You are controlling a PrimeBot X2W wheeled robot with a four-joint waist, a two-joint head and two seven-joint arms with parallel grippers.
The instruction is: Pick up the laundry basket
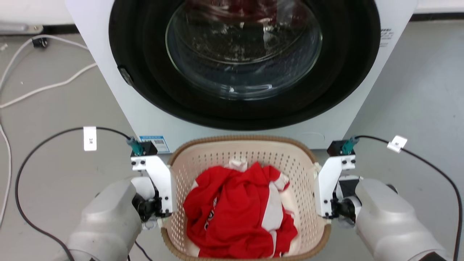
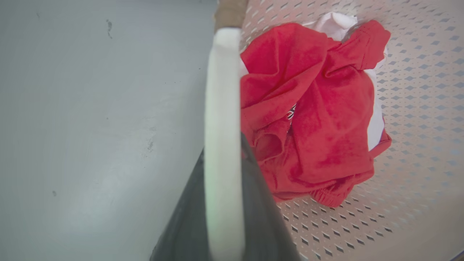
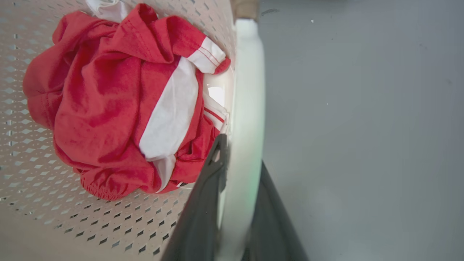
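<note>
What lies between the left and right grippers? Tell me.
The laundry basket, holding red-and-white clothes, fills that stretch; the head view shows it.

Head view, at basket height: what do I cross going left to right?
Black cable → left gripper → laundry basket holding red-and-white clothes → right gripper → second black cable.
</note>
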